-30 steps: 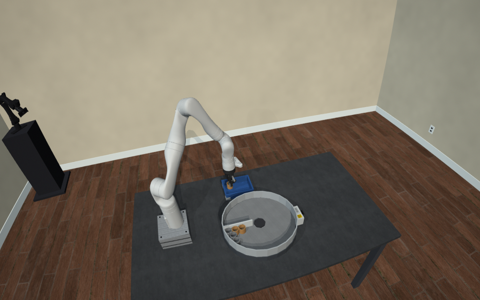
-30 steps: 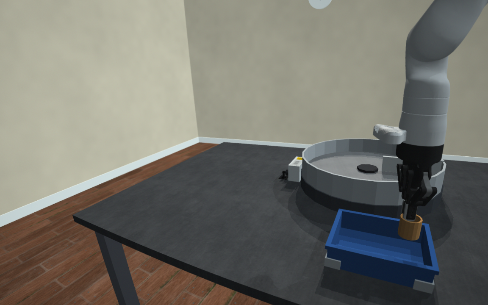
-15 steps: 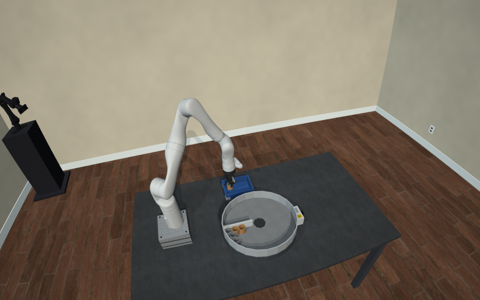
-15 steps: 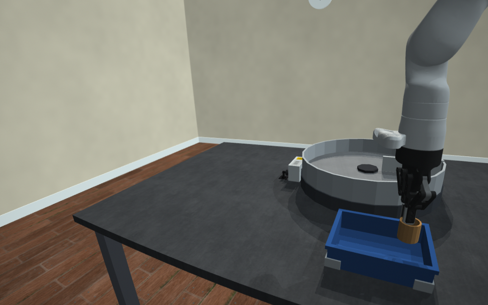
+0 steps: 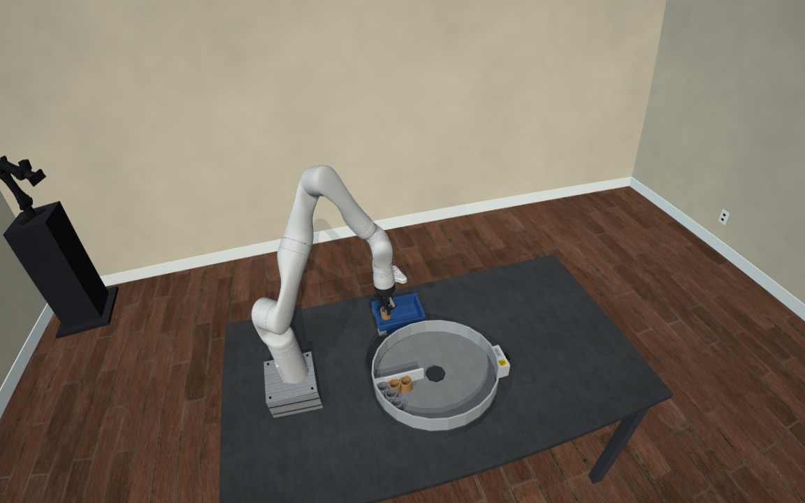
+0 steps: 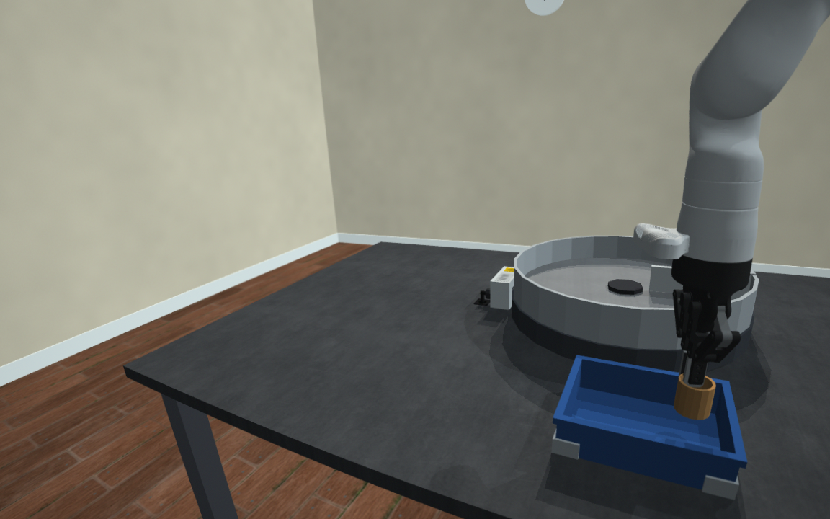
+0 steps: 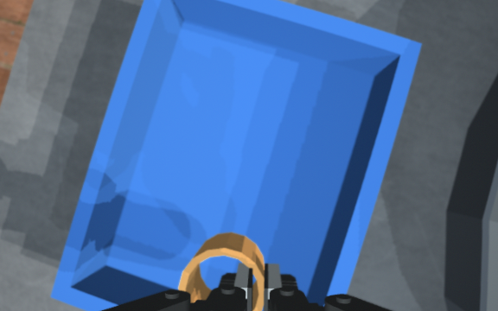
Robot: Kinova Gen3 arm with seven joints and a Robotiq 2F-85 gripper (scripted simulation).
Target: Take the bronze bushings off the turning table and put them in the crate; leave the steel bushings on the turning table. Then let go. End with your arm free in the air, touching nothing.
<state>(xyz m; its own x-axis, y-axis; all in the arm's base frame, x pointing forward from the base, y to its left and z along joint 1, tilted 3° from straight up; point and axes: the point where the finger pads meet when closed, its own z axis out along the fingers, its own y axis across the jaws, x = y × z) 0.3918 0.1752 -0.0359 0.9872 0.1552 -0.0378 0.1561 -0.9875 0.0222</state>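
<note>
My gripper (image 6: pixel 697 373) is shut on the wall of a bronze bushing (image 6: pixel 694 396) and holds it upright, low inside the blue crate (image 6: pixel 647 419) near one end. The wrist view shows the bushing (image 7: pixel 220 268) pinched by the fingers over the crate's floor (image 7: pixel 236 151), which holds nothing else. In the top view the gripper (image 5: pixel 386 306) stands over the crate (image 5: pixel 397 311). On the turning table (image 5: pixel 434 374) two bronze bushings (image 5: pixel 400 384) stand next to several steel bushings (image 5: pixel 390 395) by a white bar.
The turning table's raised grey rim (image 6: pixel 630 296) stands right behind the crate. A small white control box (image 5: pixel 501 361) sits at the table's right side. My arm's base (image 5: pixel 291 388) stands to the left. A black pedestal (image 5: pixel 58 269) stands by the left wall.
</note>
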